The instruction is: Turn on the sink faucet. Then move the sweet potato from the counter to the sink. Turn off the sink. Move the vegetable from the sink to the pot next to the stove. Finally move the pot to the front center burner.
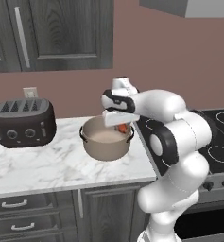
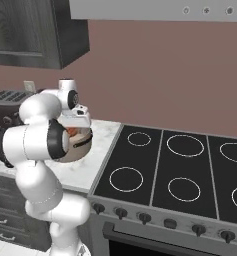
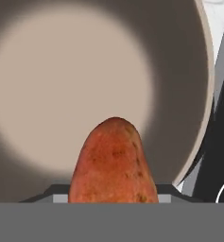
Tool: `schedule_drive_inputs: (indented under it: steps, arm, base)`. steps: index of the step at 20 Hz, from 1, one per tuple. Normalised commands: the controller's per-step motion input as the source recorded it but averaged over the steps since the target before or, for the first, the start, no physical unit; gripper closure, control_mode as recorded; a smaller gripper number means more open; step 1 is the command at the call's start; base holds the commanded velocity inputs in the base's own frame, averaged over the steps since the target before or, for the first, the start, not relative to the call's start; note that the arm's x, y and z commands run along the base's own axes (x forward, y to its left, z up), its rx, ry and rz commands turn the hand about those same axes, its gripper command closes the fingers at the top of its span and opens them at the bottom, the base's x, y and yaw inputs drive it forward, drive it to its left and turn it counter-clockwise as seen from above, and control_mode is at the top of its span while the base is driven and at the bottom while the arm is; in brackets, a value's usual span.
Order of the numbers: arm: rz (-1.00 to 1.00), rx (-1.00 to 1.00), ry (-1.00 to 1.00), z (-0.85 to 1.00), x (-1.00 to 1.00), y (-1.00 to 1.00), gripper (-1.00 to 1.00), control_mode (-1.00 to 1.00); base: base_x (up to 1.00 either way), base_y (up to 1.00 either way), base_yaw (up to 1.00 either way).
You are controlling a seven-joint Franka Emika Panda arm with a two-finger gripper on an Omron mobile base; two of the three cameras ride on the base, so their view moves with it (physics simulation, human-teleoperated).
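Claw: the claw (image 1: pixel 121 126) sits part open, clamped on the sweet potato, right above the pot's mouth.
Sweet potato: the sweet potato (image 3: pixel 113 163) is orange-red with dark flecks, oblong, its rounded end pointing into the pot; in the hand view it rises from 6 o'clock, with the pot floor behind it. From the left base view a small orange bit shows under the claw at the pot's 3 o'clock rim.
Pot: the pot (image 1: pixel 104 146) is tan and round with dark side handles and a pale floor; it stands on the surface beside the stove.
Arm: the arm bends at the elbow and reaches forward and down, the hand pointing into the pot.
Surface: the white marble surface (image 1: pixel 47 160) carries the pot, with a dark toaster (image 1: pixel 23 122) at its 9 o'clock.
Stove: the black stove (image 2: pixel 175 170) with white rings lies at the pot's 3 o'clock.
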Motion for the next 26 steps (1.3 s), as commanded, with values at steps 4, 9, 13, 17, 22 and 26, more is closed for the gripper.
schedule_drive_inputs:
  steps: [4,9,13,17,22,26]
  arm:
    - [0.0,-0.01,0.01,-0.32,0.14,0.15,1.0,-1.0]
    - [0.0,0.0,0.01,-0.33,0.22,0.21,1.0,-1.0]
    - [0.0,0.0,0.02,-0.34,0.21,0.22,-1.0,-1.0]
    - [0.0,0.0,0.0,-0.07,0.09,0.14,-1.0,-1.0]
    - [0.0,0.0,-0.02,0.0,0.0,0.05,-1.0,-1.0]
    - [0.0,0.0,-0.07,0.05,-0.01,0.03,-1.0,-1.0]
  base:
    - [0.0,0.0,0.0]
    - [0.0,0.0,0.0]
    - [0.0,0.0,0.0]
    - [0.0,0.0,0.0]
    - [0.0,0.0,0.0]
    - [0.0,0.0,0.0]
